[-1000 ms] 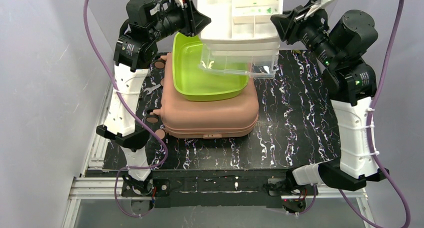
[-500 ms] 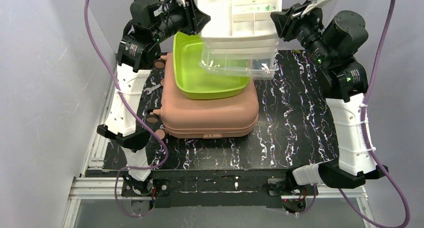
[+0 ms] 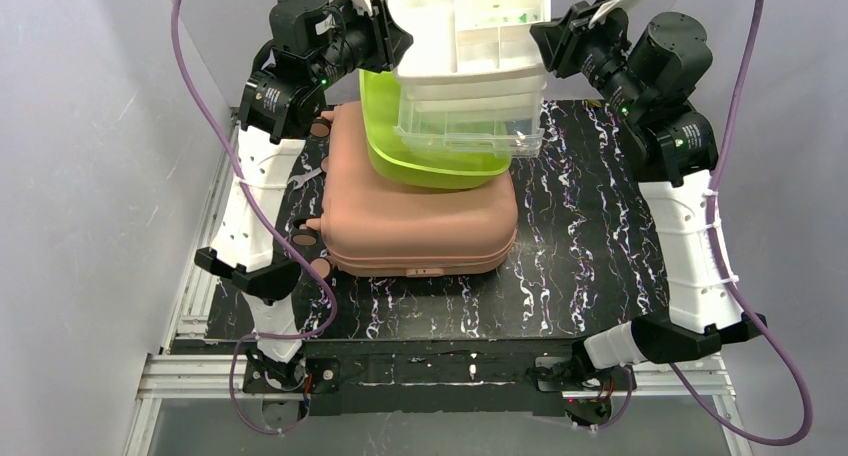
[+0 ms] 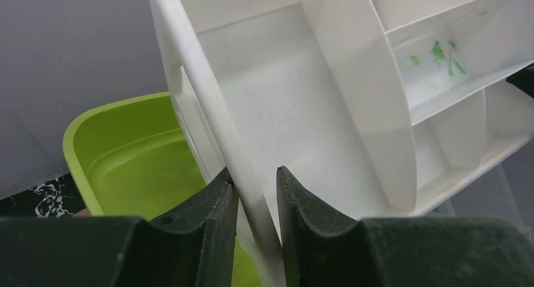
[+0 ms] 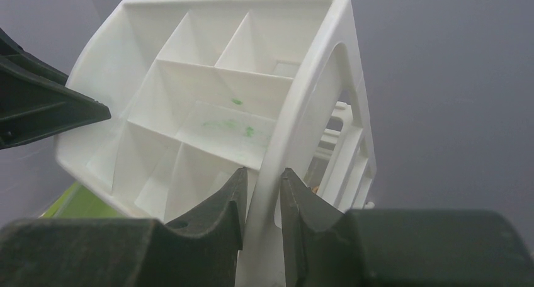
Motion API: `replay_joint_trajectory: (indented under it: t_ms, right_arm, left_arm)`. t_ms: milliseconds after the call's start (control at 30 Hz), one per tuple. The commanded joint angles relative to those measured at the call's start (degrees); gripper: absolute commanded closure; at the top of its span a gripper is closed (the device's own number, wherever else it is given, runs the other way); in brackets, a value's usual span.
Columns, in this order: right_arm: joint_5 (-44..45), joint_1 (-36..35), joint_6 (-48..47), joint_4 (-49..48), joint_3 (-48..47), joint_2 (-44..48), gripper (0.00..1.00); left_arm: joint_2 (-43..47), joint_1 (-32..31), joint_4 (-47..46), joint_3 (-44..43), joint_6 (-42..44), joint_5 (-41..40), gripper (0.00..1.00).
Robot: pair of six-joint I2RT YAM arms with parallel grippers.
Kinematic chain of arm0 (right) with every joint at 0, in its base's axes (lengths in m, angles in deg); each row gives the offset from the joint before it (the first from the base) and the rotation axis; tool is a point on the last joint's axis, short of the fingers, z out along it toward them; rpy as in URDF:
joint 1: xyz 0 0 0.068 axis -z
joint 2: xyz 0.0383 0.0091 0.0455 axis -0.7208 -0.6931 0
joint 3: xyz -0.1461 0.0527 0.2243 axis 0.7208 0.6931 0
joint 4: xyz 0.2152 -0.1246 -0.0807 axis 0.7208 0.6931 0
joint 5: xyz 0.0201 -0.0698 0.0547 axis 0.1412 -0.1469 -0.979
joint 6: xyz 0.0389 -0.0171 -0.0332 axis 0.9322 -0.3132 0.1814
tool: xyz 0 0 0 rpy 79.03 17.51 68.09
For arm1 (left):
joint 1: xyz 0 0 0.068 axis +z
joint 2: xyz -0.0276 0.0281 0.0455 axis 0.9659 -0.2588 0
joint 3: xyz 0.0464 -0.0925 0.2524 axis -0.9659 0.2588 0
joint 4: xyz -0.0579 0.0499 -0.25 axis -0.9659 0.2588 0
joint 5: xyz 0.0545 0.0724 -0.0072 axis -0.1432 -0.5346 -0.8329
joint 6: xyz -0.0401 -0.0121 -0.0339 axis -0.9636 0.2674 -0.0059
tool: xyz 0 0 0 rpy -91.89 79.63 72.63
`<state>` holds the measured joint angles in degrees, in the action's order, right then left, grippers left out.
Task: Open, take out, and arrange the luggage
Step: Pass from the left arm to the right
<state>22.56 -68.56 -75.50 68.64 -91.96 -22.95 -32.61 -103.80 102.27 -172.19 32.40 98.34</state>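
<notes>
The luggage [image 3: 420, 221], a salmon-pink hard-shell suitcase, lies flat and closed on the black marbled table [image 3: 590, 226], wheels to the left. Above its far half both grippers hold a white drawer organizer [image 3: 470, 26] in the air. My left gripper [image 3: 393, 38] [image 4: 255, 180] is shut on the left rim of the organizer [image 4: 302, 85]. My right gripper [image 3: 545, 38] [image 5: 261, 177] is shut on the right rim of the organizer [image 5: 208, 111]. A lime-green tray [image 3: 425, 166] [image 4: 132, 167] leans steeply under the organizer, above the suitcase top.
Clear plastic drawers [image 3: 470, 131] hang at the bottom of the organizer, in front of the green tray. A small metal piece [image 3: 303, 179] lies on the table left of the suitcase. Grey walls close in both sides, and the aluminium frame [image 3: 190, 371] runs along the near edge.
Both arms have carried the organizer a little to the left. The green tray has shifted a little to the right. The suitcase has not moved.
</notes>
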Motion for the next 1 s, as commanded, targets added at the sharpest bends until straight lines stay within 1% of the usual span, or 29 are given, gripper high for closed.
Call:
replay_joint_trajectory:
  t_ms: [0,167,267,400,467,700,867,967]
  right_arm:
    - [-7.17,-0.7,3.47,-2.72,-2.93,-1.81,0.71]
    - [-9.82,-0.68,4.99,-3.47,-3.59,-2.57,0.58]
    - [-12.82,-0.59,6.57,-4.55,-4.25,-3.19,0.47]
    - [-16.55,-0.24,9.79,-6.38,-6.07,-4.81,0.34]
    - [-17.11,0.08,10.88,-7.02,-7.55,-5.87,0.3]
    - [-14.33,0.72,14.04,-8.39,-10.83,-9.52,0.29]
    - [-13.48,0.78,15.04,-8.55,-11.76,-11.29,0.33]
    - [-10.26,0.75,15.12,-7.55,-12.37,-11.64,0.4]
  left_arm:
    - [2.86,-2.32,-3.62,-0.41,0.13,4.49,1.0]
    - [3.66,-2.32,-2.72,-0.36,0.69,1.8,1.0]
    - [4.24,-2.32,-2.21,-0.64,1.35,-0.27,1.0]
    - [4.97,-2.32,-1.77,-0.8,2.26,-2.01,1.0]
    - [5.37,-2.36,-1.59,-0.59,2.62,-2.37,1.0]
    - [6.55,-2.32,-1.06,0.18,4.36,-2.67,1.0]
    - [7.07,-2.34,-0.67,1.01,5.39,-2.14,1.0]
    - [7.18,-2.23,-0.49,1.13,5.72,-2.18,1.0]
